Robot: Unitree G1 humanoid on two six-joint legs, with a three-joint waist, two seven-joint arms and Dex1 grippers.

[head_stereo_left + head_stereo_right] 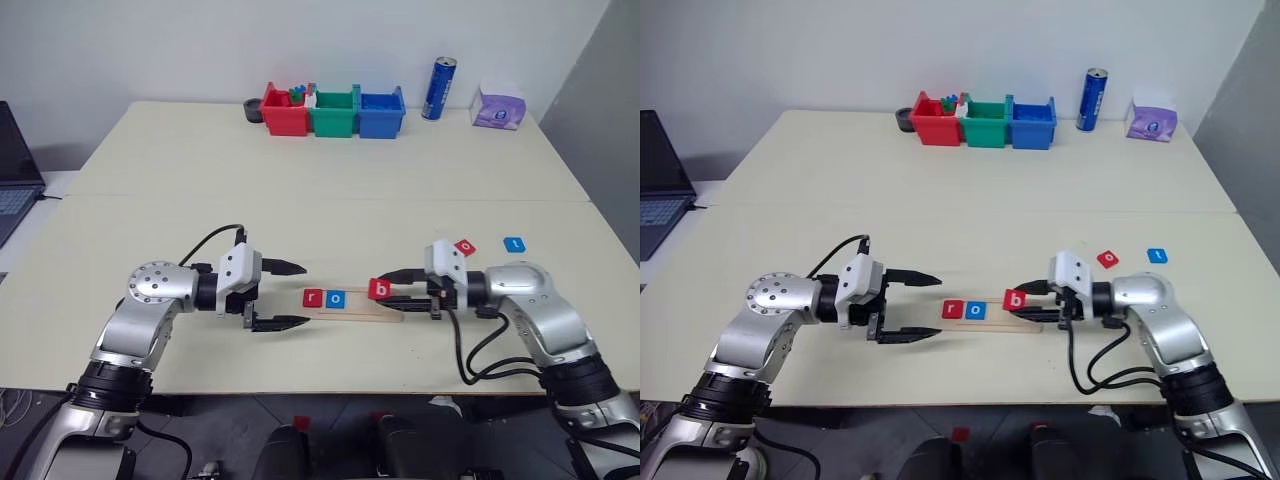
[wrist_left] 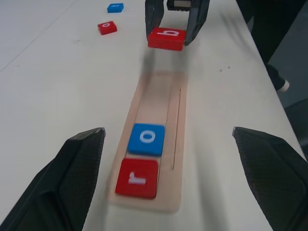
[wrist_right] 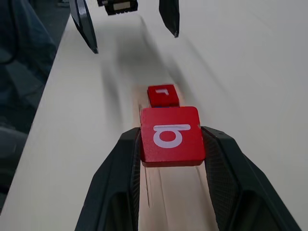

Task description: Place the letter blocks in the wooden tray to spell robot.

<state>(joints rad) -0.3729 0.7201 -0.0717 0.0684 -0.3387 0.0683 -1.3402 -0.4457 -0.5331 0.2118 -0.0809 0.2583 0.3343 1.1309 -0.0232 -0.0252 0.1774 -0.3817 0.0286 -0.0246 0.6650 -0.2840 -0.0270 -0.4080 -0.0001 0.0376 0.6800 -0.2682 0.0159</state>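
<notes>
The wooden tray (image 1: 393, 316) lies between my two grippers near the table's front edge. A red "r" block (image 1: 312, 297) and a blue "o" block (image 1: 335, 298) sit side by side at its left end. My right gripper (image 1: 381, 292) is shut on a red "b" block (image 3: 169, 135), which hangs just above the tray's bare right part (image 2: 159, 96). At the tray's left end my left gripper (image 1: 306, 294) is open and holds nothing. A loose red "o" block (image 1: 466, 246) and a blue "t" block (image 1: 513, 244) lie on the table behind my right arm.
Red (image 1: 284, 112), green (image 1: 333, 115) and blue (image 1: 381, 113) bins stand in a row at the far edge, with a blue can (image 1: 439, 88) and a purple tissue pack (image 1: 499, 107) to their right. A laptop (image 1: 15, 170) sits off the table's left side.
</notes>
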